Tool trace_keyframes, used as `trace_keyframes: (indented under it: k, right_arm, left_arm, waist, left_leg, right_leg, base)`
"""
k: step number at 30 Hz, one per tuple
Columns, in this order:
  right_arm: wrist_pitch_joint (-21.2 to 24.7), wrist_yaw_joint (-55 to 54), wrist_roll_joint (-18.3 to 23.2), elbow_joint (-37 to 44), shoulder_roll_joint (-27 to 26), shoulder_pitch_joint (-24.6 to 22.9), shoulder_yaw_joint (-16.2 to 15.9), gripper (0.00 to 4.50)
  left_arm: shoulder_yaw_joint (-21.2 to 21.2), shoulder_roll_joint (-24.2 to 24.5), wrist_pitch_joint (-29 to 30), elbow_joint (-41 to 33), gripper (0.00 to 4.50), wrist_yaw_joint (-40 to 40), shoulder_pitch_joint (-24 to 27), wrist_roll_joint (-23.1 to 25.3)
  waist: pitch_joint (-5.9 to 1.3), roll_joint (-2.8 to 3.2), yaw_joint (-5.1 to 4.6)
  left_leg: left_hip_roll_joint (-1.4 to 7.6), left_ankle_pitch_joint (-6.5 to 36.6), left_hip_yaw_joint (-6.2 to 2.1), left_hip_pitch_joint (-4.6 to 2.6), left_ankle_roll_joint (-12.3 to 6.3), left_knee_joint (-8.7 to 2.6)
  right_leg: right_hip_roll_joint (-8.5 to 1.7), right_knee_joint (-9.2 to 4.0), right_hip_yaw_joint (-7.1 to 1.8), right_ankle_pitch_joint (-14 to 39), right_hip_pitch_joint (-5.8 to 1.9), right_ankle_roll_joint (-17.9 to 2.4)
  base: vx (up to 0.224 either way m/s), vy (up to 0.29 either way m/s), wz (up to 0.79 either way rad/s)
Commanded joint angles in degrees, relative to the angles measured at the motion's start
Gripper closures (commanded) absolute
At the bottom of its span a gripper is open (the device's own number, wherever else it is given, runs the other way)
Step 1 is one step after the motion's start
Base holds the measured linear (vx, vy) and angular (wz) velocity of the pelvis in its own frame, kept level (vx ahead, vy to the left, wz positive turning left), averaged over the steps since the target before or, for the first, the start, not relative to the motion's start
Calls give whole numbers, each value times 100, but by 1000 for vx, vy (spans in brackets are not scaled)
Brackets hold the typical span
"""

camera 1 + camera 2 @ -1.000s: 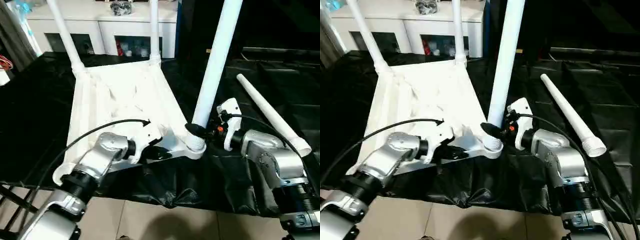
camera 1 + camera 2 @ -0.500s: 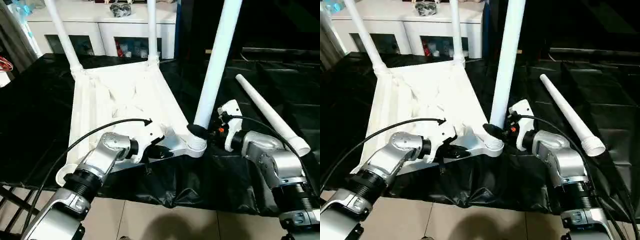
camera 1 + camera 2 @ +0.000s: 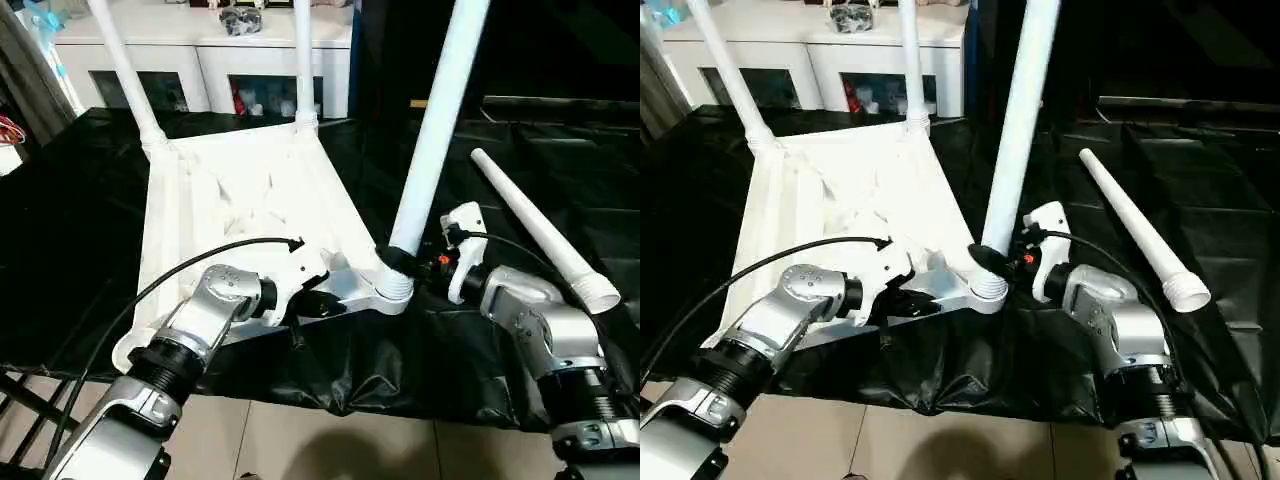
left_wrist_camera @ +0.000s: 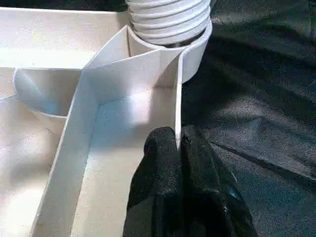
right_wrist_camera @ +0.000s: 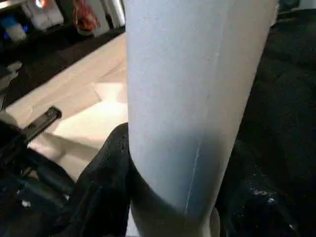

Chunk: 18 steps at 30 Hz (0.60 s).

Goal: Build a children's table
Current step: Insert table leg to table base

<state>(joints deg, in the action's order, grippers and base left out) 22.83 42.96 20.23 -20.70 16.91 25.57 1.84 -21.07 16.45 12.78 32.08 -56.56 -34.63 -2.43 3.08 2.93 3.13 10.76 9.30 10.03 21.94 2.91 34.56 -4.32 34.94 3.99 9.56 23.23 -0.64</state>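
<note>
The white tabletop (image 3: 240,200) lies upside down on the black-draped table, ribs showing. Two white legs (image 3: 125,70) (image 3: 304,60) stand upright in its far corner sockets. A third leg (image 3: 435,130) stands in the near right socket (image 3: 392,290), leaning slightly right. My right gripper (image 3: 400,262) is closed around it just above the socket, and a black finger (image 5: 106,173) hugs the tube (image 5: 197,98). My left gripper (image 4: 178,140) is shut on the tabletop's thin near rim (image 4: 177,113), beside the leg's threaded end (image 4: 170,19). A fourth leg (image 3: 535,225) lies loose at the right.
A white cabinet (image 3: 200,40) stands behind the table. The black drape (image 3: 380,370) hangs over the front edge above a tiled floor (image 3: 300,440). A black cable (image 3: 200,260) arcs over my left forearm.
The held leg's top has tipped a little further right. Both grips stay as they were.
</note>
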Motion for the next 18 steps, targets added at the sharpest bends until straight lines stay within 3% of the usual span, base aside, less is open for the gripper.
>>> trace_keyframes:
  k: [1,3,9,14,15,18]
  right_arm:
    - [-47,-173,-63,-222,-19,-115,126,262]
    - [-50,-148,35,-174,-96,-93,179,262]
    - [-72,-84,46,-123,-171,-75,67,263]
    - [-27,39,89,37,-199,-97,-10,263]
    - [7,95,114,143,-201,-118,-44,263]
    - [53,136,168,286,-211,-139,-63,263]
  left_arm:
    - [215,5,-49,54,450,120,-122,22]
    - [223,1,-70,96,450,135,-150,30]
    - [228,2,-117,154,450,154,-181,41]
    - [239,3,-130,168,450,161,-187,43]
    - [244,5,-133,159,450,165,-176,47]
    - [249,9,-135,144,450,164,-158,48]
  waist:
    - [-394,-12,-4]
    - [-395,15,-11]
    - [-391,-15,-33]
    - [-378,1,-50]
    - [-375,-52,-58]
    - [-374,-27,-50]
  left_leg:
    - [164,1808,-85,-103,-78,-411]
    - [164,1858,-88,-112,-72,-414]
    - [165,1895,-89,-103,-73,-422]
    - [161,1968,-94,-102,-70,-429]
    - [158,1967,-85,-101,-88,-426]
    - [164,1920,-95,-98,-110,-432]
  right_leg:
    - [-352,-555,-209,2144,-275,-980]
    - [-345,-557,-206,2153,-271,-978]
    - [-348,-564,-206,2197,-269,-974]
    - [-353,-581,-203,2389,-259,-918]
    - [-350,-597,-204,2445,-255,-888]
    - [-357,-593,-206,2524,-254,-843]
  base:
    - [0,0,0]
    - [0,0,0]
    - [0,0,0]
    - [0,0,0]
    - [0,0,0]
    - [0,0,0]
